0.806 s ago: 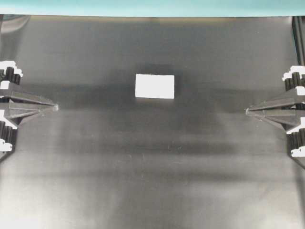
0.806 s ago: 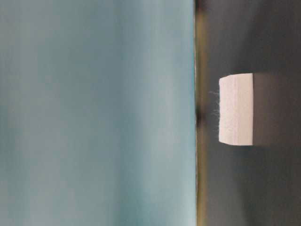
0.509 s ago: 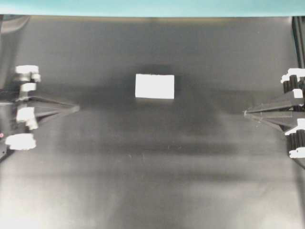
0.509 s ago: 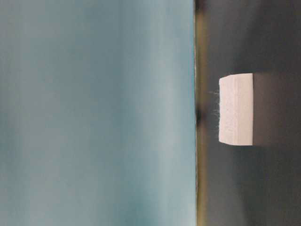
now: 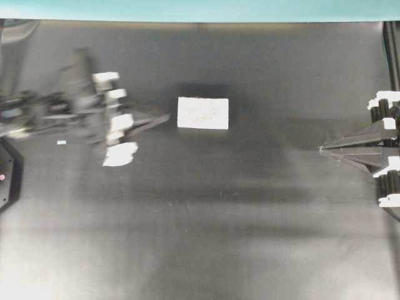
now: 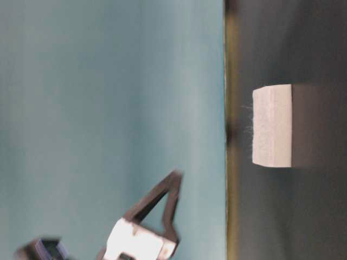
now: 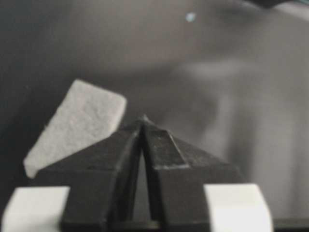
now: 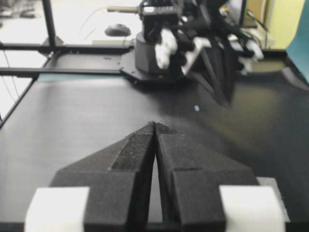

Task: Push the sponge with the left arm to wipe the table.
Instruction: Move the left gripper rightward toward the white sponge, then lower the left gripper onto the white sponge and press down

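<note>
The table (image 5: 206, 237) was a broad, dark grey-black matte sheet that filled almost the whole overhead view, with pale streaks of sheen running across it and a teal strip (image 5: 200, 9) along its far edge. In the table-level view a blurred teal backdrop (image 6: 108, 108) covered everything behind the tabletop. The right wrist view looked across the surface to a bright room beyond it, with black frame bars (image 8: 48, 24) and cluttered equipment past the table's edge.

The left arm (image 5: 56, 112) reached in from the left side of the overhead view, blurred, its white clips showing on either side of the wrist. The left gripper (image 5: 164, 117) pointed toward the sponge (image 5: 202, 113), its tip just beside the sponge's left end and apart from it. In the left wrist view its dark fingers (image 7: 120, 169) met at the tip, pressed together on nothing, with the sponge lying ahead and to the left of them.

The right gripper (image 5: 322, 149) rested well apart at the right side, its fingers (image 8: 130, 159) likewise pressed together to a point, holding nothing.

The sponge, a plain white rectangular block, lay flat on the table, a little above the middle of the overhead view. A tiny white scrap (image 5: 61, 142) lay on the surface beside the left arm.
</note>
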You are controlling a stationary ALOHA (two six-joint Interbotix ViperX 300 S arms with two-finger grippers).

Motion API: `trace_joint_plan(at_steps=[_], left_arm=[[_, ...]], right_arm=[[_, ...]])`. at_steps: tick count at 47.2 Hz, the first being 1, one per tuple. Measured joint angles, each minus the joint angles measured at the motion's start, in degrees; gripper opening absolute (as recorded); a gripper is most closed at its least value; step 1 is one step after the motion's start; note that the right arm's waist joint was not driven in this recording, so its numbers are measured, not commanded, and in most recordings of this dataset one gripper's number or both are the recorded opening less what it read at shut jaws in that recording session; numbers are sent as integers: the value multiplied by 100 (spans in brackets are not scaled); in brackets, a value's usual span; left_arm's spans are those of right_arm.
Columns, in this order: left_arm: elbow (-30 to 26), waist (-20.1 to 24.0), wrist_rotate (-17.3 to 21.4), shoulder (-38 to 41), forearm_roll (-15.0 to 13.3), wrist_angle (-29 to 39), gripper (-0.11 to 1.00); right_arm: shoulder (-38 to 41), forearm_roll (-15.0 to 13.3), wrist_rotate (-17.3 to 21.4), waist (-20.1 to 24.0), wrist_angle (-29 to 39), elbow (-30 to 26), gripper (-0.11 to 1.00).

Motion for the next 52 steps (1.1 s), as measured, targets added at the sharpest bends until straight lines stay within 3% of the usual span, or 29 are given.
trace_joint_plan(at_steps=[4,10,13,31,52], left_arm=[[-334,105,-229,422,0,0,29],[-738,290,-589,1011,0,9,64],[-976,352,-703,1310,-9,114,75],[-2540,475,-765,2681,0,1494,66],[-2707,633,-888,2856,0,1749,66]], right_arm=[[-9,0,0,0,0,26,0],[0,0,0,9,0,53,0],[0,0,0,0,0,79,0],[0,0,-9,0,0,97,0],[0,9,-18,0,9,185,0]])
